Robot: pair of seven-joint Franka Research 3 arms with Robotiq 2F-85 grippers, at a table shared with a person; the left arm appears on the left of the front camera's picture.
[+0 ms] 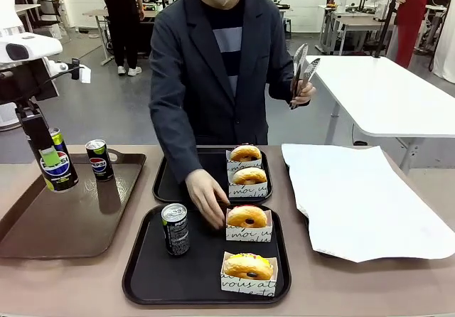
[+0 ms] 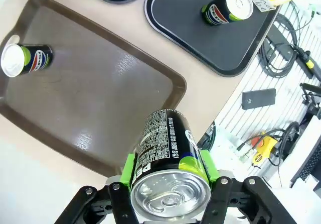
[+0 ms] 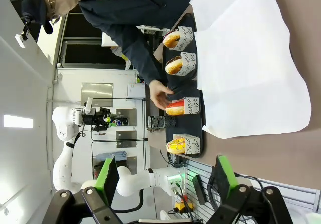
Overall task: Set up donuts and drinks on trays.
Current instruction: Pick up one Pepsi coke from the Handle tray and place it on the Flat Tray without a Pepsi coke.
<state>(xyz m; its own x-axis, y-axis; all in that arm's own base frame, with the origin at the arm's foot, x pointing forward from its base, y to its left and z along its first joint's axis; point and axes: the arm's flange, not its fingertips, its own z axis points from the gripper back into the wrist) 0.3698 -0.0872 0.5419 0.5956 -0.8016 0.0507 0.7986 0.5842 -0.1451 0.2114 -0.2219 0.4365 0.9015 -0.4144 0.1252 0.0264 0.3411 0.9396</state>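
My left gripper [image 1: 51, 162] is shut on a black Pepsi can [image 1: 57, 166] and holds it upright high above the brown tray's left side. In the left wrist view the can [image 2: 168, 156] sits between the green pads [image 2: 128, 170]. A second can [image 1: 99, 159] stands on the brown tray, and a third [image 1: 175, 228] on the near black tray [image 1: 132, 278]. Two sleeved donuts [image 1: 247, 217] [image 1: 248, 267] lie on that tray. Two more donuts [image 1: 245, 153] [image 1: 249, 176] are on the far black tray [image 1: 165, 186]. My right gripper [image 3: 165, 184] is open with nothing in it, high off the table.
The long brown tray [image 1: 43, 235] lies at the left. The person's hand [image 1: 208, 200] rests on the near tray beside a donut, and the other hand holds tongs [image 1: 301, 72] up. A white paper sheet [image 1: 362, 203] covers the table's right side.
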